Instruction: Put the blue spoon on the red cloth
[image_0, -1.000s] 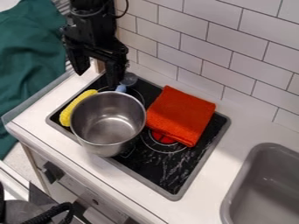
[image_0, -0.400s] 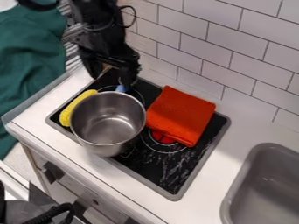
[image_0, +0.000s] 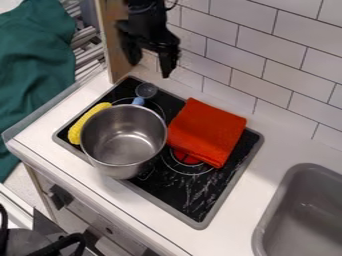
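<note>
Pincer (image_0: 151, 67) parted and empty; spoon (image_0: 146, 90) hemmed in
Near the stove's (image_0: 190, 192) far corner, pot (image_0: 123, 142) crowds handle (image_0: 138, 101) — a low grab could bump both.

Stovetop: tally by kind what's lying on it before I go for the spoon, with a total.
Spoon, blue-handled, partly hidden by the pot: 1
Cloth, red, folded: 1
Pot, metal: 1
Corn cob, yellow: 1
Total: 4
</note>
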